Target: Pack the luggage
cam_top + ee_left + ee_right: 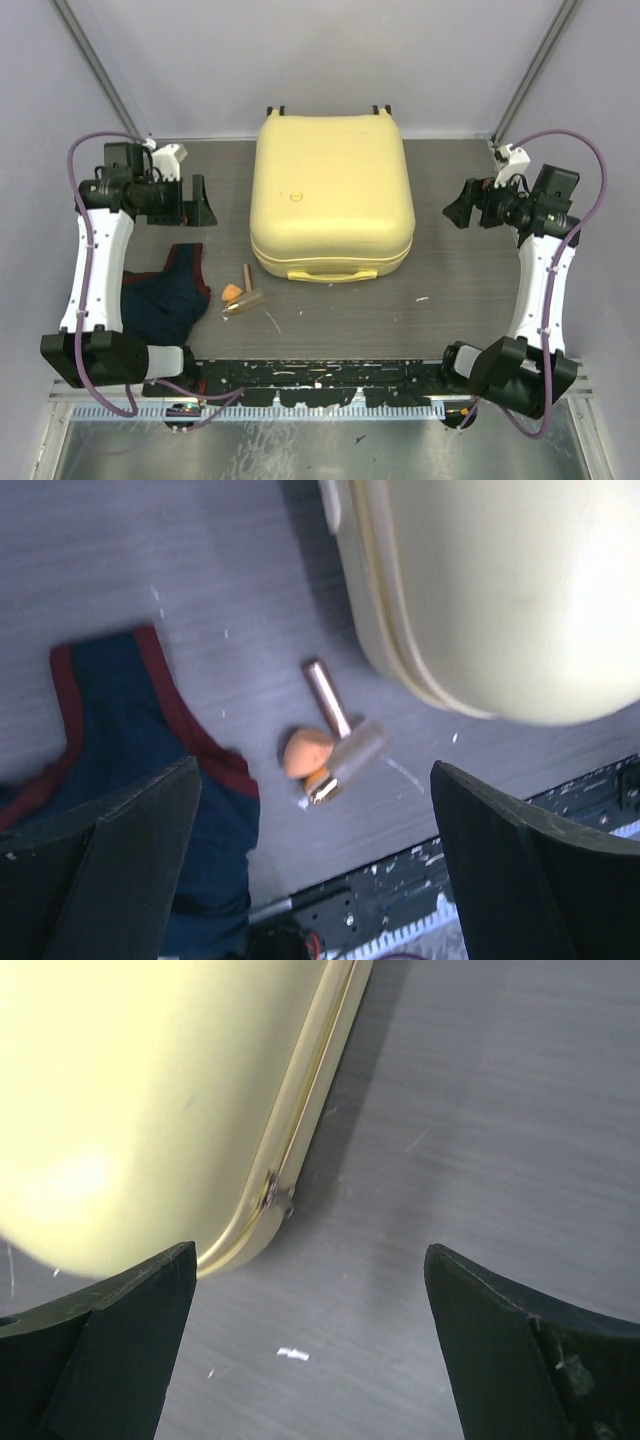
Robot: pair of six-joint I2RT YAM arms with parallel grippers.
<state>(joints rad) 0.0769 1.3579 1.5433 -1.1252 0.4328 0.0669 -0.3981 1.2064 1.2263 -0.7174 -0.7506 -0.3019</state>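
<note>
The pale-yellow luggage [330,195] lies closed in the middle of the table, its handle [330,272] facing the near edge. It also shows in the left wrist view [500,590] and the right wrist view [140,1090]. A navy garment with red trim [165,295] lies at the left; it also shows in the left wrist view [120,760]. An orange sponge [232,293] and small cosmetic tubes [245,298] lie beside it. My left gripper [200,203] is open and empty, left of the luggage. My right gripper [458,208] is open and empty, right of the luggage.
A black perforated rail [330,380] runs along the near table edge between the arm bases. Grey walls close in the back and both sides. A small white scrap [422,299] lies on the dark table right of the handle.
</note>
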